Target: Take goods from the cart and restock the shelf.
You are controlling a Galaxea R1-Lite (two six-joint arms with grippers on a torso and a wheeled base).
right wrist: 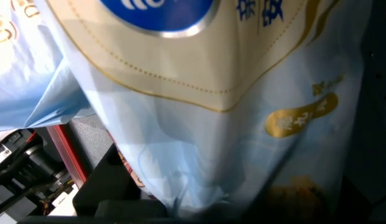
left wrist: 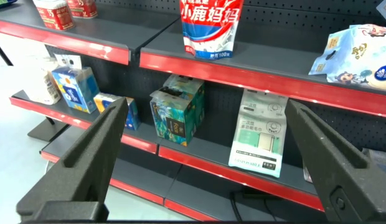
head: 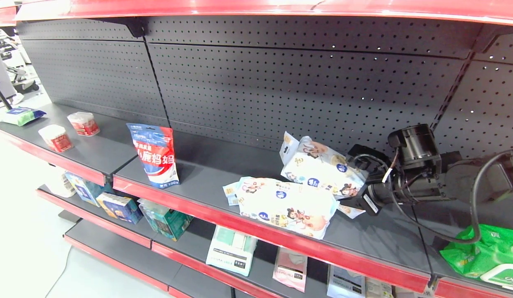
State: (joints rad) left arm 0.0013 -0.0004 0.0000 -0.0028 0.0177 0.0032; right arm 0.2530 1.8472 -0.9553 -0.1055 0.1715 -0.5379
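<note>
The left gripper [left wrist: 205, 107] hangs spread and empty before the lower shelves. On the shelf [head: 207, 165] stand 2 tubs [head: 55, 138], a blue-red pouch [head: 155, 155], then a front pack [head: 285, 205] of wipes with a rear pack [head: 318, 167] leaning on it. The right gripper [head: 361, 182] is clamped on the rear pack's end. Restocking looks partly done; how much is left to bring I cannot judge

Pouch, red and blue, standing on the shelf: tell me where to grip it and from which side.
Pinch the pouch at its flat sealed top, coming from the aisle side and slightly above, closing across its thin depth. It stands upright near the front edge of the shelf with clear space around it; the fuller bottom would probably bulge and slip.
</note>
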